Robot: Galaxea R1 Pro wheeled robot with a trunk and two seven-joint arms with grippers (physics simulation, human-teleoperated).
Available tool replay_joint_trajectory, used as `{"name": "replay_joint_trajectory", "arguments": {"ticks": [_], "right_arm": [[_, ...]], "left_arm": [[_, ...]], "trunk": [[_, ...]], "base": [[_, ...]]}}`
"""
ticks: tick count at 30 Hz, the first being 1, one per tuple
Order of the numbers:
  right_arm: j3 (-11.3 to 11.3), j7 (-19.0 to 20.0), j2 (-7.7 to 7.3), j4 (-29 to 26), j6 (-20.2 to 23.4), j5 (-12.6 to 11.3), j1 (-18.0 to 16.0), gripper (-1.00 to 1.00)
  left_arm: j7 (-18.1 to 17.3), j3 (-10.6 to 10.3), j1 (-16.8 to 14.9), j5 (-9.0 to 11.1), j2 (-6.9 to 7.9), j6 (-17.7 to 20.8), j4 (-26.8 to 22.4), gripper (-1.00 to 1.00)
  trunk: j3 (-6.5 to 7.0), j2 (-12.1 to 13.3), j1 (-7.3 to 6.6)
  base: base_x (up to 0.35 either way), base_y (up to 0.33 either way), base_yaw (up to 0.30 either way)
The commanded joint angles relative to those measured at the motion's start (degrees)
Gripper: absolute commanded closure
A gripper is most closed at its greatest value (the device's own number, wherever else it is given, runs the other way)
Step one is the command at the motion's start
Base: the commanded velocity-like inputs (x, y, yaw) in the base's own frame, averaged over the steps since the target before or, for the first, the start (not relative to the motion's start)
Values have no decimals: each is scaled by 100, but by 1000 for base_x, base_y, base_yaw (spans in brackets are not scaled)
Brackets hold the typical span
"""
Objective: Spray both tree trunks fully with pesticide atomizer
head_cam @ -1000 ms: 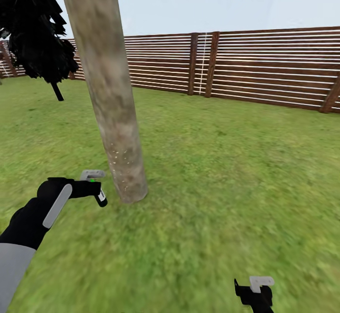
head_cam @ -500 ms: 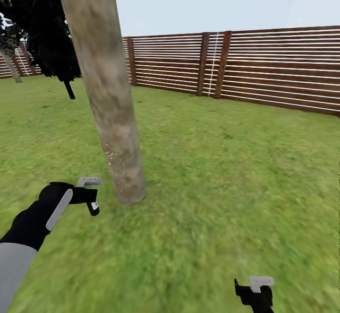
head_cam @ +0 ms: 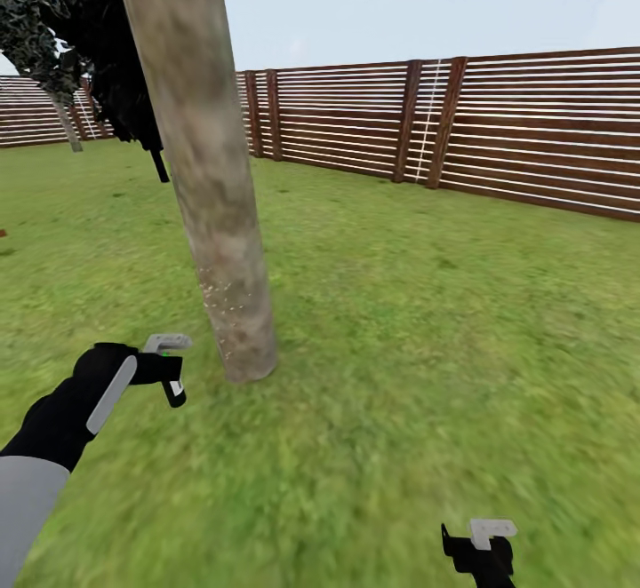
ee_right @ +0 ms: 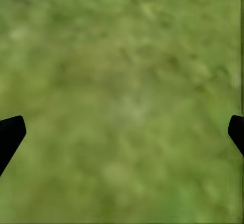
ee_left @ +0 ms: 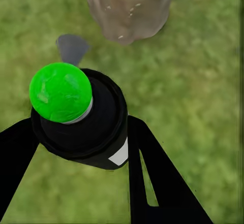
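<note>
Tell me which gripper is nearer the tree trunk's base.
Left. The left gripper, shut on the pesticide atomizer, is just beside the tree trunk; the right gripper hangs open over grass, well away.

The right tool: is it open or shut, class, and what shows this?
Open. In the right wrist view its two dark fingertips sit at opposite edges, with bare grass between them and nothing held.

Green lawn (head_cam: 427, 348) spreads all round me, blurry close up. A slatted wooden fence (head_cam: 533, 126) with dark brown posts runs along the far edge, under a pale hazy sky (head_cam: 427, 2). A black conifer (head_cam: 116, 55) stands back left.
</note>
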Motion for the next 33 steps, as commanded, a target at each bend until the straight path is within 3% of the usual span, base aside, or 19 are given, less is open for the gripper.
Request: {"name": "replay_joint_trajectory", "arguments": {"ticks": [1,10,22,26,28,29,31,33], "right_arm": [[-30,-26,1,9,-17,62,-5,-100],[-30,-26,1,6,-17,63,-5,-100],[-30,-26,1,9,-17,63,-5,-100],[-30,-26,1,9,-17,63,-5,-100],[-30,-26,1,9,-17,63,-5,-100],[-30,-26,1,9,-17,63,-5,-100],[-30,-26,1,9,-17,63,-5,-100],[-30,-26,1,9,-17,63,-5,-100]], "left_arm": [[-17,-10,-5,-23,2,21,-5,100],[-16,-10,-5,-23,-6,21,11,100],[-18,-19,4,-12,-25,13,83,100],[-27,-41,12,-147,-472,-709,930,100],[-25,-23,13,-490,-732,-956,1175,100],[-25,-21,13,-541,-800,-981,1198,100],[-25,6,11,-585,-842,-1012,1221,100],[-25,115,5,-592,-698,-1026,1224,100]], "trunk": [[-5,-2,1],[-5,-2,1],[-5,-2,1],[-5,-2,1],[-5,-2,1],[-5,-2,1],[-5,-2,1],[-5,-2,1]], "base": [[219,-213,5],[125,-242,3],[0,-275,261],[20,-275,113],[84,-274,13],[94,-275,4],[105,-275,1],[124,-275,0]]}}
